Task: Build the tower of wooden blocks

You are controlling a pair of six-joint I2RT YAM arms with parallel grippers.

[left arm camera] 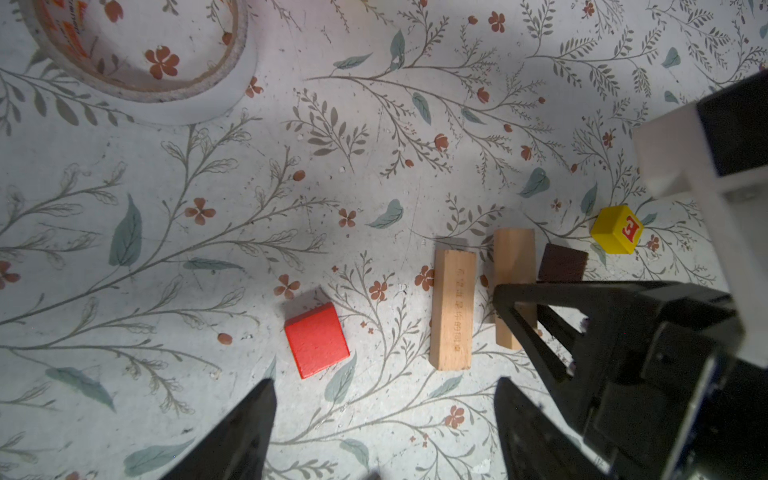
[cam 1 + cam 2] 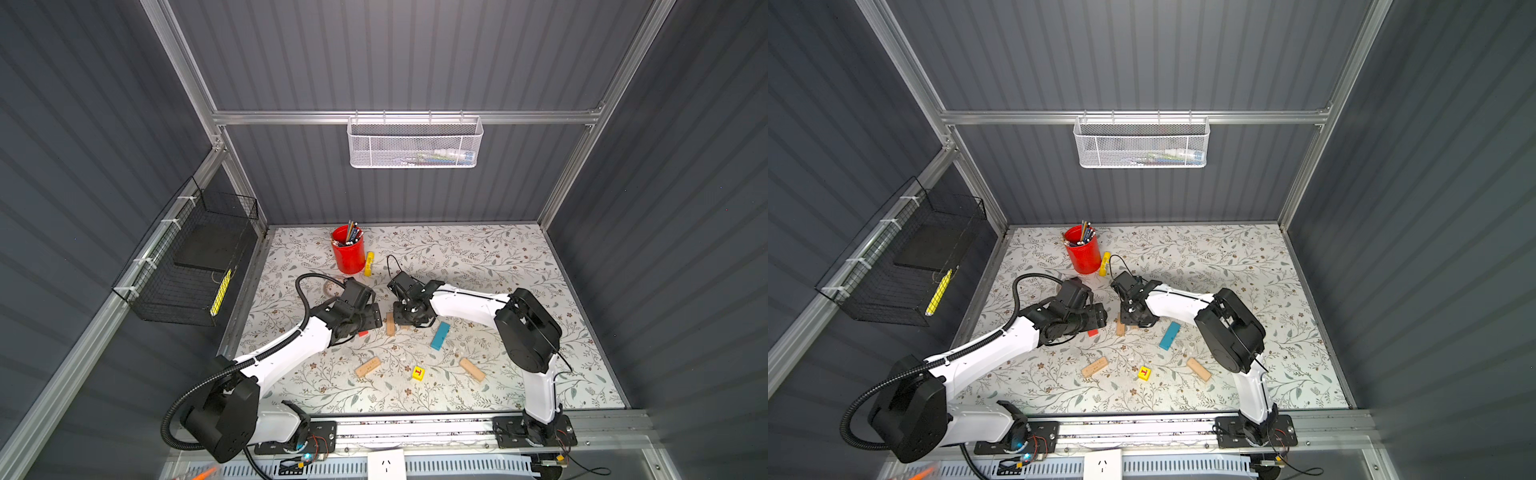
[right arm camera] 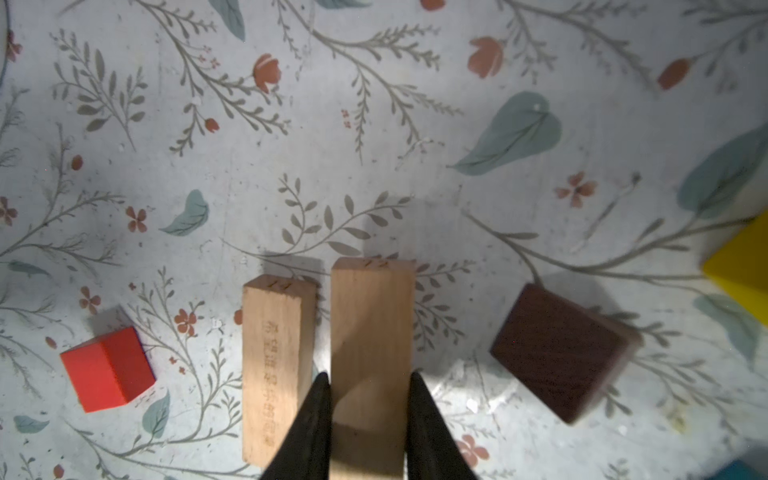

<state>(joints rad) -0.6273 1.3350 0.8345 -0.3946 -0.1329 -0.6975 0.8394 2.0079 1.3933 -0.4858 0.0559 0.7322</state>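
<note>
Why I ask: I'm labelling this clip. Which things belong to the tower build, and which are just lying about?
Tower build: tan oblong in the right tool; three other tan oblongs; blue oblong; red cube; two yellow cubes; dark brown piece.
Lying about: red pen cup; yellow marker; tape roll; white mesh basket; black wire basket.

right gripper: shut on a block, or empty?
Shut on a tan oblong: the right wrist view shows the right gripper with a finger against each long side. Lifted or resting: cannot tell.
</note>
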